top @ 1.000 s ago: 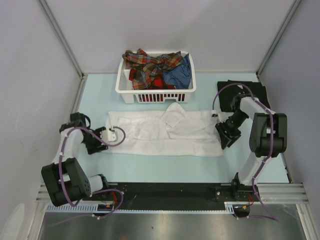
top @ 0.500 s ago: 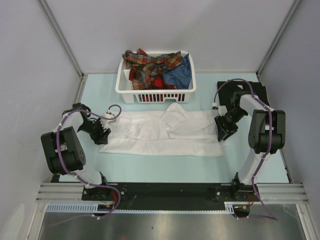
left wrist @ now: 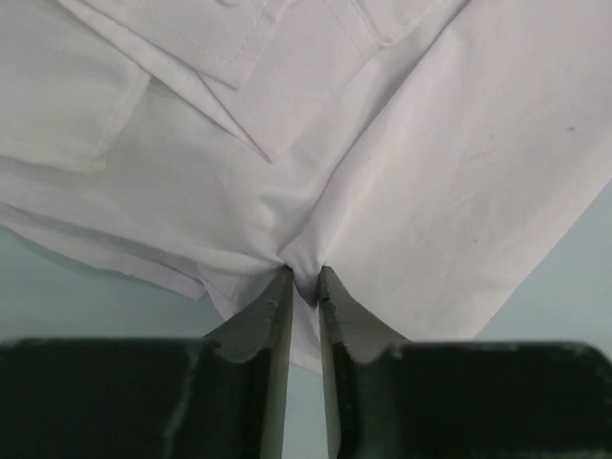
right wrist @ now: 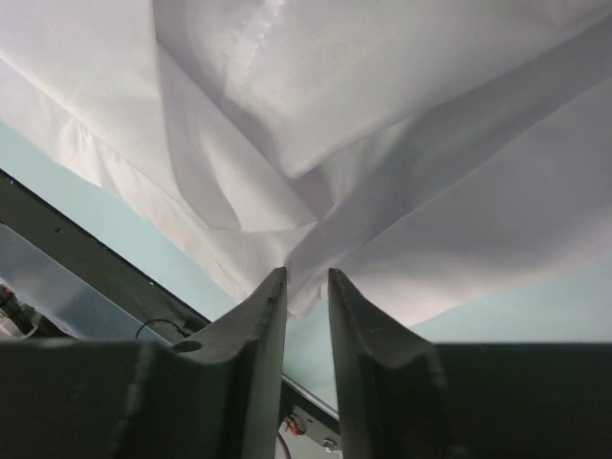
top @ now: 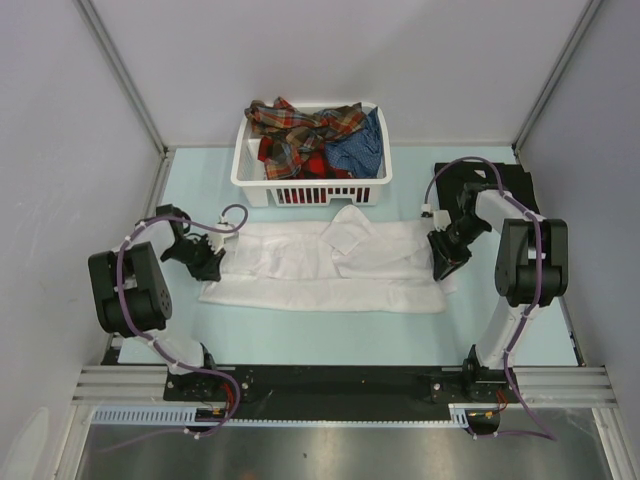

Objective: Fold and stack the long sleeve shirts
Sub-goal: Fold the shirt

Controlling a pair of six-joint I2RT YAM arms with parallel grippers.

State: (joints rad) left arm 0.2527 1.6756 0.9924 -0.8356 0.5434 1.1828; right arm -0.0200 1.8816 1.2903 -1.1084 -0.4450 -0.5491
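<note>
Matt cloth white shirt (top: 330,268), smooth plastic basket (top: 240,168).

The white shirt (top: 325,265) is plain white with no pattern; the wrist views show only soft grey shadow in its folds. It lies on a pale mint-blue counter (top: 300,330). At the far middle, the basket (top: 258,178) is white with slatted sides. In it, a plaid shirt (top: 305,122) has brown, green and red checks, a red plaid shirt (top: 300,160) nearer is brighter red with dark lines, and a blue shirt (top: 362,148) is on the right, its pattern too small to tell. A black shirt (top: 520,180) at the far right is plain. The left end effector (left wrist: 304,279) and right end effector (right wrist: 306,282) have black fingers. The left arm (top: 128,290) and right arm (top: 530,262) are black and white, with purple cables (top: 466,160).
</note>
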